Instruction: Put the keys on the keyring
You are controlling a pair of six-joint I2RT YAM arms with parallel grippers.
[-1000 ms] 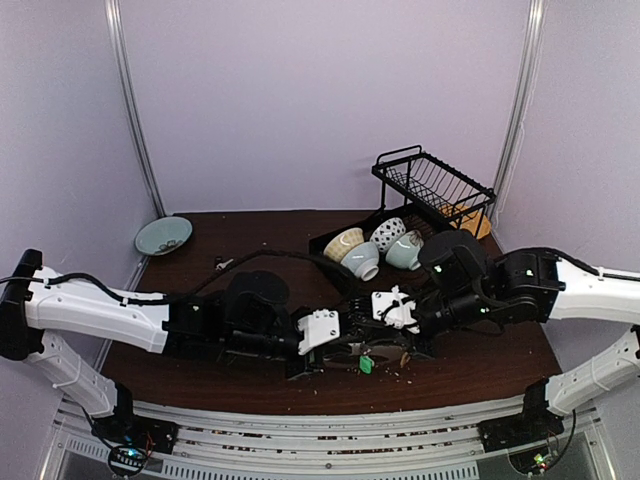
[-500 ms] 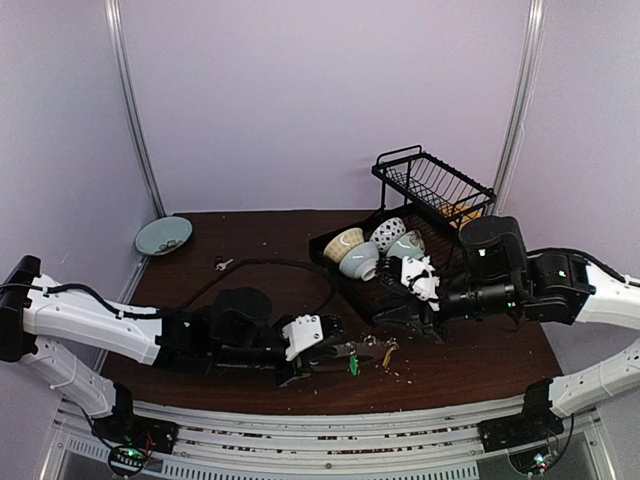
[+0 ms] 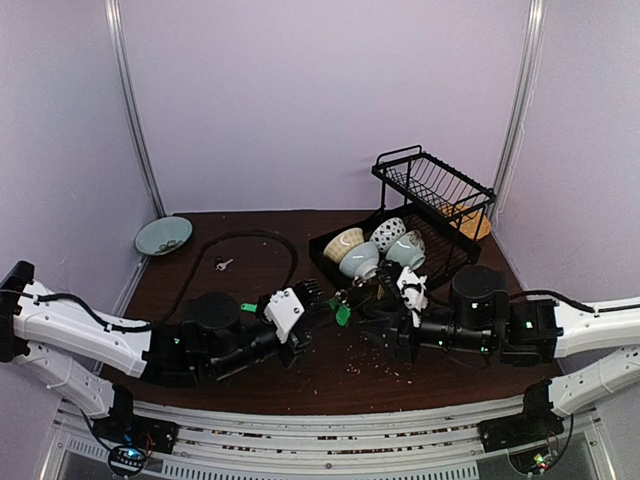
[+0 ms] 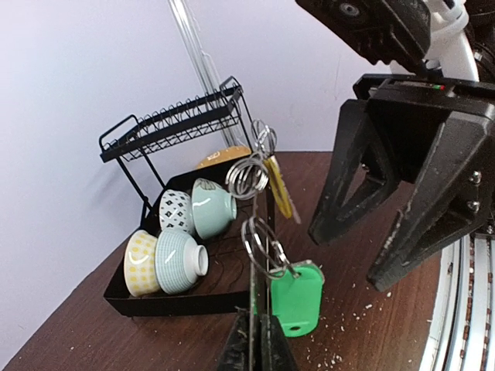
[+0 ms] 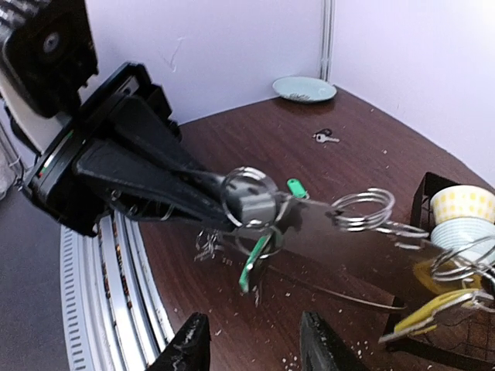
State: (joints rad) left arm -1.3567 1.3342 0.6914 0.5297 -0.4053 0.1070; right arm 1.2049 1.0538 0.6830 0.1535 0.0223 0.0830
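Observation:
My left gripper (image 4: 255, 340) is shut on the thin wire of the keyring (image 4: 253, 267), which stands up from its jaws above the table. Strung on the wire are a green-tagged key (image 4: 298, 297) on a split ring, more split rings (image 4: 247, 176) and a yellow-headed key (image 4: 278, 189). In the top view the left gripper (image 3: 316, 297) holds this bunch mid-table, the green tag (image 3: 342, 312) hanging beside it. My right gripper (image 5: 255, 348) is open, facing the bunch from the right, a little apart from it (image 3: 374, 326). A loose green tag (image 5: 296, 188) and a small key (image 5: 325, 137) lie on the table.
A black tray (image 3: 330, 262) with several bowls (image 3: 360, 262) sits behind the grippers, a wire dish rack (image 3: 435, 190) beyond it. A pale blue plate (image 3: 163, 236) lies at the back left. A black cable (image 3: 250, 237) loops over the table. Crumbs litter the front.
The right gripper has opened, pulled back and come in low again toward the bunch. The left gripper has lifted the keyring from near the front edge toward the tray.

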